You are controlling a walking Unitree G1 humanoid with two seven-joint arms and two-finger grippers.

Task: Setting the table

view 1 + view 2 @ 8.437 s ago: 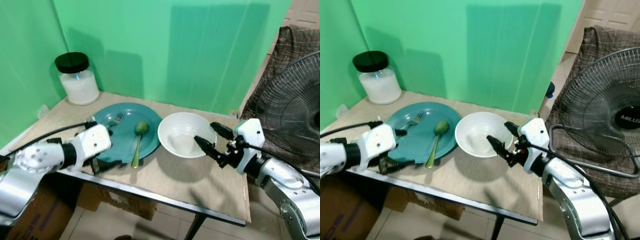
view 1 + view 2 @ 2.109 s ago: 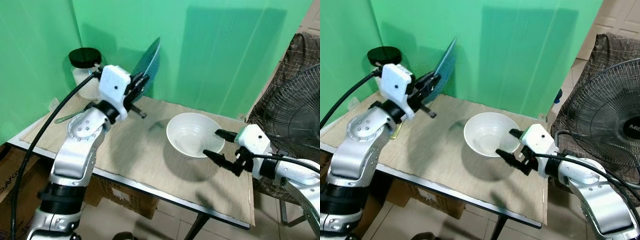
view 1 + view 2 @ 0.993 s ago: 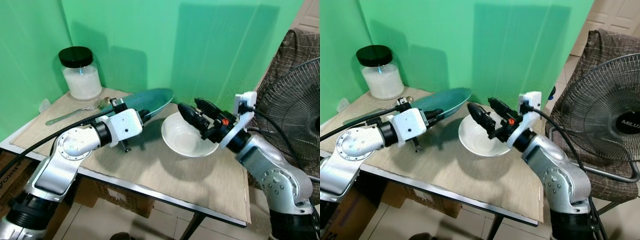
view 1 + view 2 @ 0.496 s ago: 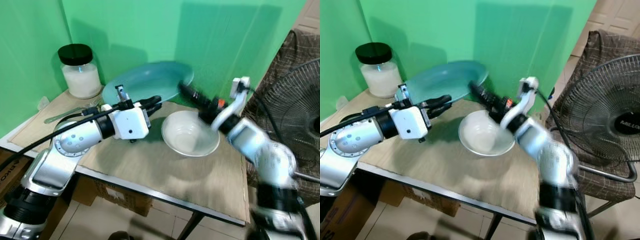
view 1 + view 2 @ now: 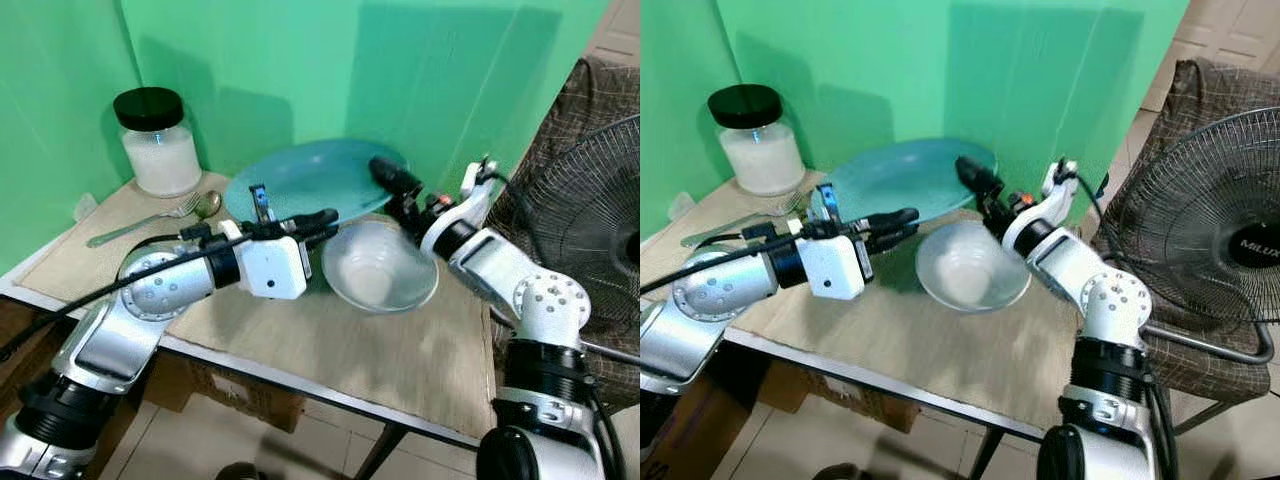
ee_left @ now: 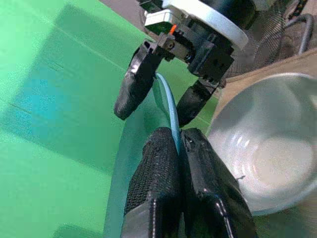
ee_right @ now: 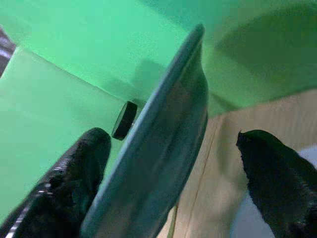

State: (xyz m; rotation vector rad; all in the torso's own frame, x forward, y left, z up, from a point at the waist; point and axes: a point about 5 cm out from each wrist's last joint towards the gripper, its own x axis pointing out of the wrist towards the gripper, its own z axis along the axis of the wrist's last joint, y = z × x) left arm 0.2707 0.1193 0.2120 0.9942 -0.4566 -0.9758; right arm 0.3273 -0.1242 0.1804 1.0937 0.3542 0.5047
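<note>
Left fingers (image 6: 171, 188) pinch plate (image 5: 310, 180), seemingly above bowl (image 5: 380, 268).

Plate (image 5: 310, 180) is held above the table (image 5: 400, 360), bowl (image 5: 380, 280) right, jar (image 5: 158, 142) far left.

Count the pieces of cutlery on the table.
2: a fork and a spoon lie together near the jar at the table's left back; the raised plate may hide more.
</note>
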